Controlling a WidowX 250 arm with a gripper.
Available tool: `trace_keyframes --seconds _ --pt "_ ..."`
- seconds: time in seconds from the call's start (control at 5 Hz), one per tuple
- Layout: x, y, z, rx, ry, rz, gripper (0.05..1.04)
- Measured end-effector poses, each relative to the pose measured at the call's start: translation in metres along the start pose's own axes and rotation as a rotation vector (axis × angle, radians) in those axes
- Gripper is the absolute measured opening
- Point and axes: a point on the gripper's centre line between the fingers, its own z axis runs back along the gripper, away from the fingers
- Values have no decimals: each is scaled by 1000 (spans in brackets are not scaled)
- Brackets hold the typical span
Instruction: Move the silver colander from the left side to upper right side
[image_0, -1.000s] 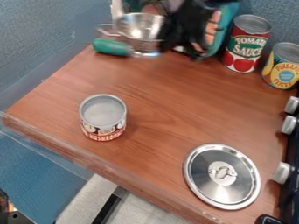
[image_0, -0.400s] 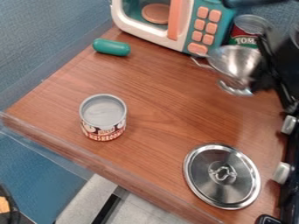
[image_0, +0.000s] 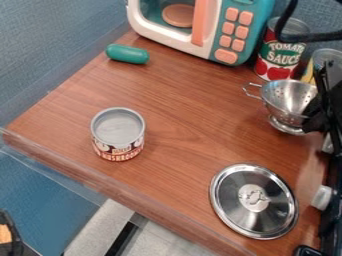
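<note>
At the right side of the table, in front of the cans, is the silver colander (image_0: 286, 102), tilted a little, with one wire handle pointing left. The black gripper (image_0: 319, 107) is at the right edge of the view, over the colander's right rim and hiding that side of it. Its fingertips overlap the bowl's edge, and the colander seems held there. Whether the colander's foot touches the table I cannot tell.
A toy microwave (image_0: 235, 30) stands at the back, with a tomato sauce can (image_0: 279, 55) and a yellow can (image_0: 323, 59) beside it. A green capsule-shaped object (image_0: 127, 54), a mushroom can (image_0: 118, 134) and a metal lid (image_0: 254, 201) lie around. Stove knobs (image_0: 323, 197) line the right edge.
The gripper and colander have gone from the back left across to the right, then slightly toward the front. The microwave and both back cans now show more fully than when the arm covered them.
</note>
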Motion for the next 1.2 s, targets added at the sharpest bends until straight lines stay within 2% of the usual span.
trace_keyframes --seconds 0.2,0.6,0.8,1.2 --pt "-5 7 -7 -16 9 21 74" --pt "-13 21 -14 -18 23 48 102" --pt "-8 22 -13 -54 5 44 272" --pt "-9 20 -19 -62 34 44 859"
